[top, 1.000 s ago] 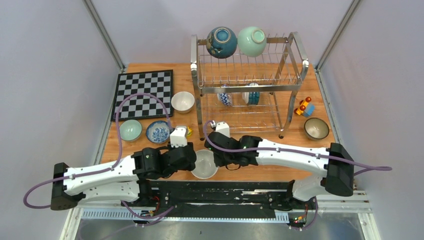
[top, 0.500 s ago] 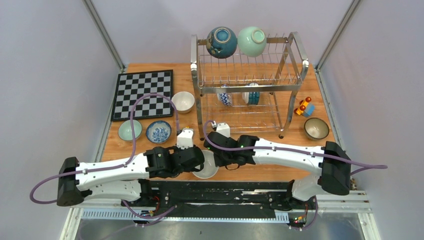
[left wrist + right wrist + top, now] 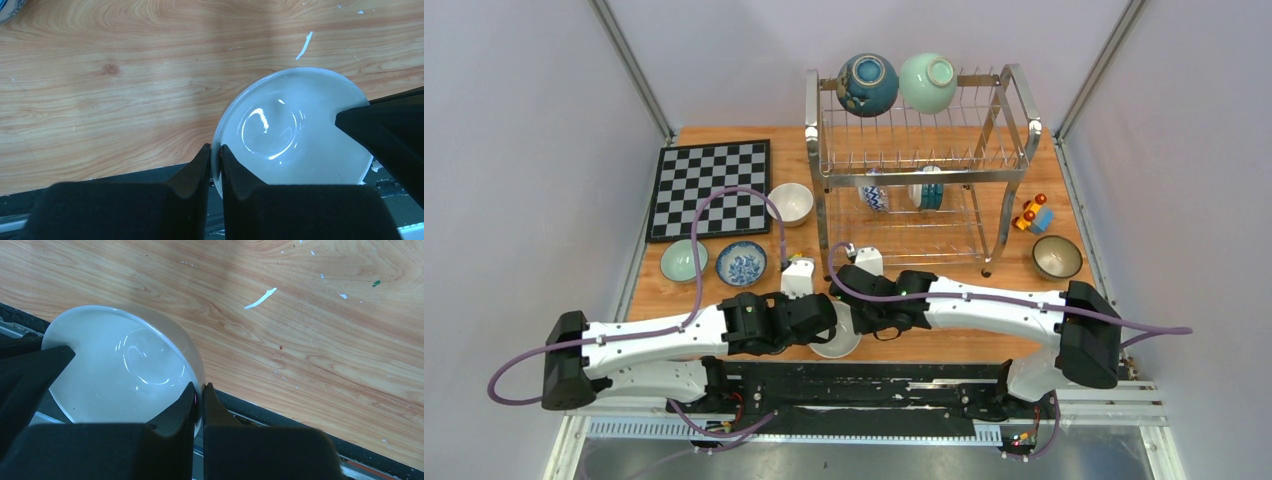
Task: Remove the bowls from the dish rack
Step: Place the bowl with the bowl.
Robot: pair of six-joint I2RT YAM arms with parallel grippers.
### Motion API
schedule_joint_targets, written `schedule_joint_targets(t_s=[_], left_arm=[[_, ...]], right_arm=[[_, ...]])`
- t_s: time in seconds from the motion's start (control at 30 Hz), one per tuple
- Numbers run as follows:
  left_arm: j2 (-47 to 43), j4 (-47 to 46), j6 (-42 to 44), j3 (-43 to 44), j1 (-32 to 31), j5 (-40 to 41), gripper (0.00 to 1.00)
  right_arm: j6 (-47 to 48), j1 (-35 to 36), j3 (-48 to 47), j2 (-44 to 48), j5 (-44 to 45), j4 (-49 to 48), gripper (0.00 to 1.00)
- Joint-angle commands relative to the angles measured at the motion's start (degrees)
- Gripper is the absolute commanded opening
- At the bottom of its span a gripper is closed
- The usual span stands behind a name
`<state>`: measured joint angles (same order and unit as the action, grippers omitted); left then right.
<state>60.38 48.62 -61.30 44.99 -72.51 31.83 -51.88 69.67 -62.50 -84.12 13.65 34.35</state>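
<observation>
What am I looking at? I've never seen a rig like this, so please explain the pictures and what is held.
Two robot arms are bolted to a wooden table. One picture looks down from above; the other two come from a camera on each wrist. The left gripper and right gripper pinch opposite rims of one white bowl. Farther back stand a dish rack with a dark blue bowl and a mint bowl on top, a chessboard and a toy.

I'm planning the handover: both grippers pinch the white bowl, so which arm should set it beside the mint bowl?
Probably left. The left gripper pinches the white bowl at its rim, and the mint bowl lies on that arm's side; the right gripper would have to reach across.
</observation>
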Motion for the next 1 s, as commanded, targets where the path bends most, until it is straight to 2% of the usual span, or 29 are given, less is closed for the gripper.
schedule_joint_targets(t_s=[0.0, 0.1, 0.3, 0.47, 0.7, 0.8, 0.97], left_arm=[[0.52, -1.59, -0.22, 0.29, -0.35, -0.35, 0.15], [0.68, -2.00, -0.06, 0.14, -0.35, -0.57, 0.22], [1.11, -3.45, 0.51, -0.23, -0.35, -1.81, 0.25], [1.35, -4.42, 0.41, -1.01, -0.35, -2.79, 0.22], [1.18, -5.17, 0.47, -1.49, -0.35, -3.19, 0.12], [1.00, -5.13, 0.48, -1.40, -0.35, -3.20, 0.00], [-0.02, -5.66, 0.69, -1.79, -0.35, -2.69, 0.00]], right_arm=[[-1.48, -0.67, -1.74, -0.08, 0.81, -0.88, 0.00], [-1.48, -0.59, -1.88, -0.04, 0.85, -0.90, 0.00], [-1.48, -0.62, -2.18, -0.12, 1.02, -0.93, 0.00], [-1.65, -0.59, -2.18, 0.37, 1.67, -1.03, 0.00], [-1.63, -0.61, -2.02, 1.04, 2.20, -1.30, 0.00], [-1.58, -0.66, -1.90, 1.18, 2.17, -1.39, 0.00], [0.14, -0.62, -2.07, 1.55, 1.02, -1.64, 0.00]])
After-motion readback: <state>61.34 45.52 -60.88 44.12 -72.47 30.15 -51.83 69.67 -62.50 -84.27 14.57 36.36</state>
